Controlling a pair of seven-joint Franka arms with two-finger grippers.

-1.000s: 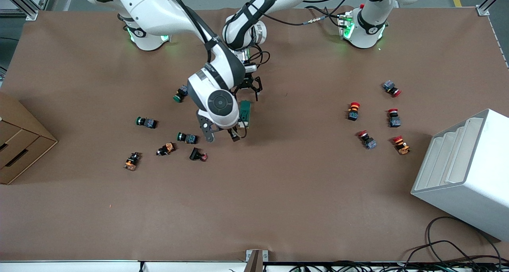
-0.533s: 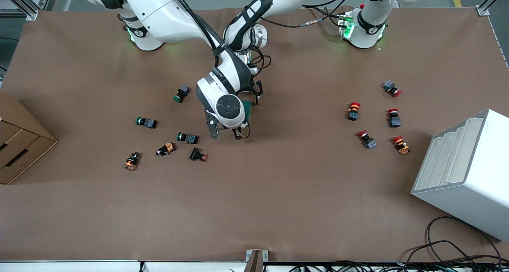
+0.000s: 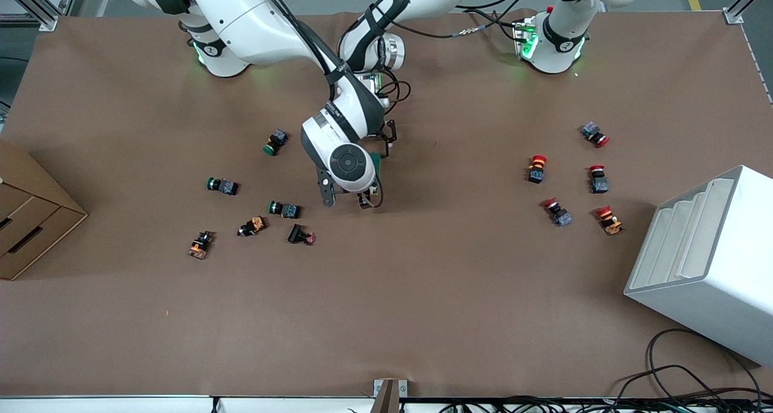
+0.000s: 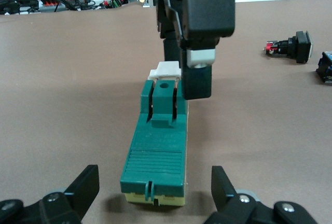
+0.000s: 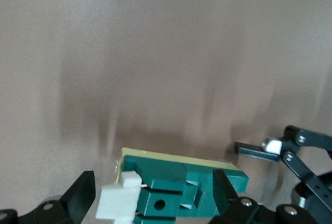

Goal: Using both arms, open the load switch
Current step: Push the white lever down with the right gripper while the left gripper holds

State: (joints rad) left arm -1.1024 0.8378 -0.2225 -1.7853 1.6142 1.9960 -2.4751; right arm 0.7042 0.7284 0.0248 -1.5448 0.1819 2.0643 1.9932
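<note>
While the load switch (image 4: pixel 158 156) lies flat mid-counter, nearer the arms' edge, the right gripper (image 5: pixel 150 195) spreads its fingers around the white lever (image 4: pixel 165 70) end; the left gripper (image 4: pixel 150 195) gapes wide, fingers empty, at the opposite end.

**Layout: switch mid-table, both grippers on it**

Load switch (image 4: pixel 158 154) lies flat on the table (image 3: pixel 423 292), near the middle. Right gripper (image 5: pixel 150 195) straddles its lever end, fingers spread; left gripper (image 4: pixel 155 193) sits at the opposite end, also spread. Push buttons (image 3: pixel 284 209) lie toward the right arm's end. More buttons (image 3: pixel 555 211) lie toward the left arm's end, near the rack (image 3: pixel 706 262). Cardboard box (image 3: pixel 30 220) sits at the right arm's edge.
</note>
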